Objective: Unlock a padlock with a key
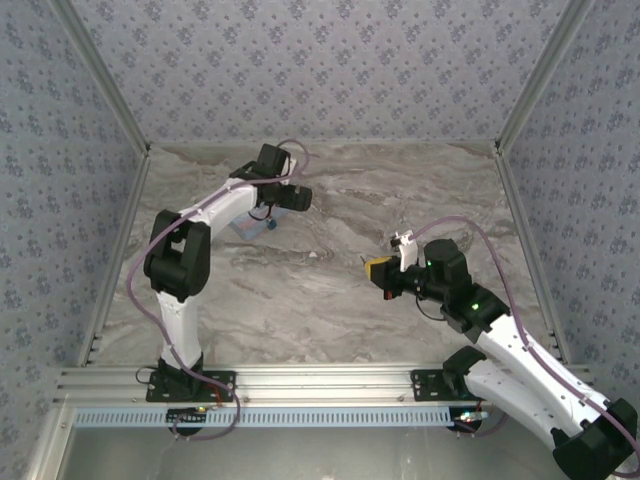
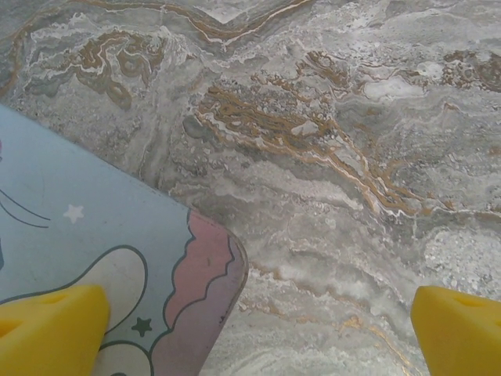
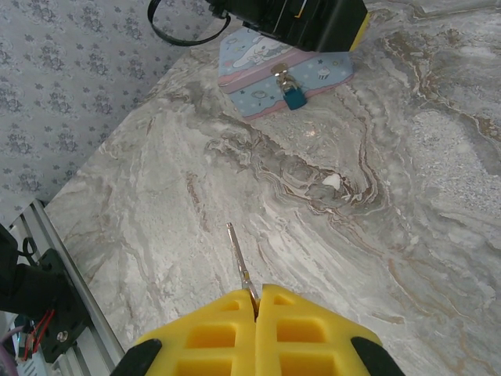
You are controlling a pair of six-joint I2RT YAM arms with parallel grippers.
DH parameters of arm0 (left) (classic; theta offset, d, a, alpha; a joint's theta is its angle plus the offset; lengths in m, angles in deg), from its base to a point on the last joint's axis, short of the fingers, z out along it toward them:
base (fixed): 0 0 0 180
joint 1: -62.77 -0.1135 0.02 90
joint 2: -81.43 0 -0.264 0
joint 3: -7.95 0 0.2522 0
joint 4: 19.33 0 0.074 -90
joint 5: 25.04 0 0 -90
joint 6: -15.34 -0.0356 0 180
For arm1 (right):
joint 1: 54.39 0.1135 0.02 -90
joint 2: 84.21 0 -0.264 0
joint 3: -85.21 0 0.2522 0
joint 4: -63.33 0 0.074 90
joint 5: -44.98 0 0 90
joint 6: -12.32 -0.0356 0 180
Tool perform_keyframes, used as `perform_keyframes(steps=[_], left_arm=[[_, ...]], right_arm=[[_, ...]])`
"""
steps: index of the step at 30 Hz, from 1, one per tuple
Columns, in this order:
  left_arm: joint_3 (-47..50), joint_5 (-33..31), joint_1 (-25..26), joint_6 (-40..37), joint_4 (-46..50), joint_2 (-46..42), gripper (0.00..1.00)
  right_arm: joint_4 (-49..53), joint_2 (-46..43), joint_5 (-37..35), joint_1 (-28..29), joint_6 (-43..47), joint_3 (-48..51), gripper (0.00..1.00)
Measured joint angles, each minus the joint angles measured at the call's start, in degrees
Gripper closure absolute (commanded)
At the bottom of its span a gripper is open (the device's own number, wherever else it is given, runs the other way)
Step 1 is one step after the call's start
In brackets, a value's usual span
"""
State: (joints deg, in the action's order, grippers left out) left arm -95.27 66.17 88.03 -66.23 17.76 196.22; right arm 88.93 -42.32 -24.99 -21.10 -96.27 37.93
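The padlock point(image 3: 294, 95) is a tiny teal body on a thin silvery shackle, hanging from the clasp on the front wall of the tin point(image 3: 258, 70). It looks light and hard, and free to swing, so a push would likely twist it aside unless its flat sides are steadied. The keyhole is too small to make out; I would guess it sits in the bottom face. The key point(image 3: 239, 258) is a slim, stiff strip of metal, slick and apt to pivot in a pinch, so its head is the place to hold it. The right tool point(image 3: 257, 298) has it there, pads pressed together on the head, with the shaft sticking out ahead above the tabletop point(image 3: 391, 196). The shaft points roughly toward the padlock, which lies well apart from its tip, farther up the marble. The left tool point(image 2: 254, 333) hangs over the tin, spread wide, with one fingertip point(image 2: 47, 329) above the corner of the lid and gripping nothing.
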Motion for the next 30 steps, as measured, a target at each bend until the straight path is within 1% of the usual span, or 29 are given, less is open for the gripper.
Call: perform_keyframes(steps=[7,11,14,18,24,30], left_arm=[[5.81,0.28,1.66,0.83,-2.56,-3.82,0.01],[9.16,0.24,3.61,1.51,-4.13,-5.97,0.01],[10.78,0.24,5.62,1.73,-4.5,-7.19,0.01],[12.57,0.24,8.59,2.25,-4.57,-8.66,0.01],[15.21,0.22,13.0,3.87,-5.46,-10.58,0.01],[18.16,-0.02,18.05,6.14,-6.08,-13.07,0.01]], right_arm=[[0.2,0.0,-0.81,-0.04,-0.02,0.0,1.0],[0.92,-0.13,-1.25,-0.7,-0.24,0.0,1.0],[3.06,-0.68,-1.25,-2.32,-0.26,0.0,1.0],[7.28,-2.1,-0.24,-7.23,-0.24,-0.02,1.0],[10.56,-4.81,4.22,-16.5,-0.5,-0.02,1.0],[13.77,-5.16,7.39,-22.27,-0.46,-0.02,1.0]])
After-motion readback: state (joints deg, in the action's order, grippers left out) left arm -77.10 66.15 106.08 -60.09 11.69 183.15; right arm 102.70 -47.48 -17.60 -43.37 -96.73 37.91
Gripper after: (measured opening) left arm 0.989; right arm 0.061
